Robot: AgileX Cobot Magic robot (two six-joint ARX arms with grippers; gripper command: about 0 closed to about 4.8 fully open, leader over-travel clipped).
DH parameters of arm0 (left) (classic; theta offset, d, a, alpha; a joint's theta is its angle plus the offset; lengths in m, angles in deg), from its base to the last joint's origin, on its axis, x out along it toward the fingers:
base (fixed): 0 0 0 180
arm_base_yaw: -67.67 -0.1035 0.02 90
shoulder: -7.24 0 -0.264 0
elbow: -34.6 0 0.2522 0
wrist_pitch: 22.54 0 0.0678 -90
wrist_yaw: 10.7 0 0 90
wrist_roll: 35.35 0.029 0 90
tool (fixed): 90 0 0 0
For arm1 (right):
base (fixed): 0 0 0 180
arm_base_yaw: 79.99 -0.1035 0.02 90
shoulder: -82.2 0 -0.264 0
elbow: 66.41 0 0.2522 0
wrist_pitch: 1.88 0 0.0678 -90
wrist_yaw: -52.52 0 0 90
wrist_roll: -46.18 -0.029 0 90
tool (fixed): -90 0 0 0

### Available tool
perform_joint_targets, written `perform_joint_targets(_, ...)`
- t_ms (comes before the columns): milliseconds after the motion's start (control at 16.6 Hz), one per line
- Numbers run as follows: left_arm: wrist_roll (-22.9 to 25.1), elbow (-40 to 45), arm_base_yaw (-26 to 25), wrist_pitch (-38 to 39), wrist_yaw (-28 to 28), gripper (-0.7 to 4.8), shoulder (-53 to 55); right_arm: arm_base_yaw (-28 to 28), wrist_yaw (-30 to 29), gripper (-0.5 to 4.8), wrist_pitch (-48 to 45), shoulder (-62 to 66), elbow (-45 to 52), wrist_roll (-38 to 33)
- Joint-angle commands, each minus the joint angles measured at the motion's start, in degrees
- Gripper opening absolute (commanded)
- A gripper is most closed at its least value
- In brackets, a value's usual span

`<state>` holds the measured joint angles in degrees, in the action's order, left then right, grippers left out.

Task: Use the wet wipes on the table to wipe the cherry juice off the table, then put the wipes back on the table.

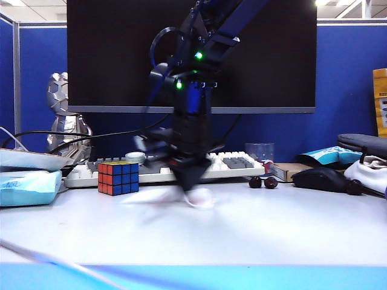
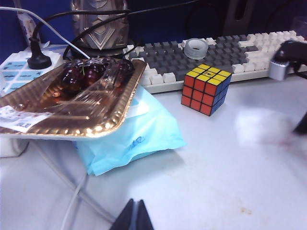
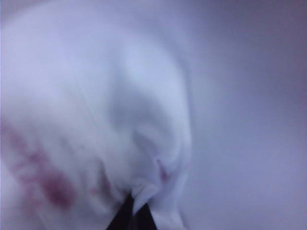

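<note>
The wet wipes [image 3: 100, 124], a pink-stained white sheet, lie bunched on the desk [image 1: 272, 229] just in front of the keyboard [image 1: 236, 162], near the puzzle cube [image 1: 118, 177]. The right end effector [image 3: 134, 211] is pinched closed on the sheet's edge, pointing down. The left end effector [image 2: 135, 216] hangs closed and empty above the desk, beside the tissue pack [image 2: 139, 136].
</note>
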<state>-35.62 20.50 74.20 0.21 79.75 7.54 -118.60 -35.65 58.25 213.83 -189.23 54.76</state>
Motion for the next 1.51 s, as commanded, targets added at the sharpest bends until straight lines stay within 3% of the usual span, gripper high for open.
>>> perform_joint_targets(60,-0.22,0.04,-0.13,0.63,0.24,-0.02,-0.20,-2.91,-18.60,-0.01,2.05,0.96,0.68,2.34)
perform_joint_targets(181,-0.20,0.04,-0.13,0.63,0.24,-0.02,-0.20,-5.44,-24.50,-0.01,2.91,0.96,0.68,3.76)
perform_joint_targets(422,-0.20,0.04,-0.13,0.63,0.24,-0.02,-0.20,-9.73,-23.47,-0.01,12.35,0.96,0.68,6.69)
perform_joint_targets(543,-0.20,0.04,-0.13,0.63,0.24,-0.02,-0.20,-10.25,-16.57,-0.01,16.35,0.96,0.70,6.73)
perform_joint_targets(664,-0.20,0.04,-0.13,0.63,0.24,-0.02,-0.20,-9.31,0.42,-0.01,17.40,0.98,0.70,6.45)
perform_joint_targets(905,-0.20,0.04,-0.13,0.63,0.24,-0.02,-0.20,-4.59,13.44,-0.01,7.98,0.98,0.70,1.84)
perform_joint_targets(1086,-0.22,0.04,-0.13,0.63,0.24,-0.02,-0.20,-2.38,3.69,-0.01,1.53,0.98,-0.79,1.95)
perform_joint_targets(1267,-0.20,0.04,-0.13,0.63,0.24,-0.02,-0.20,-4.33,-17.25,-0.01,0.87,0.98,-4.02,3.98)
perform_joint_targets(1388,-0.22,0.04,-0.13,0.63,0.24,-0.02,-0.20,-6.32,-21.75,-0.01,0.76,0.96,-4.37,4.61)
perform_joint_targets(1508,-0.22,0.04,-0.13,0.63,0.24,-0.02,-0.20,-8.37,-20.87,-0.01,2.40,1.01,-4.28,6.71)
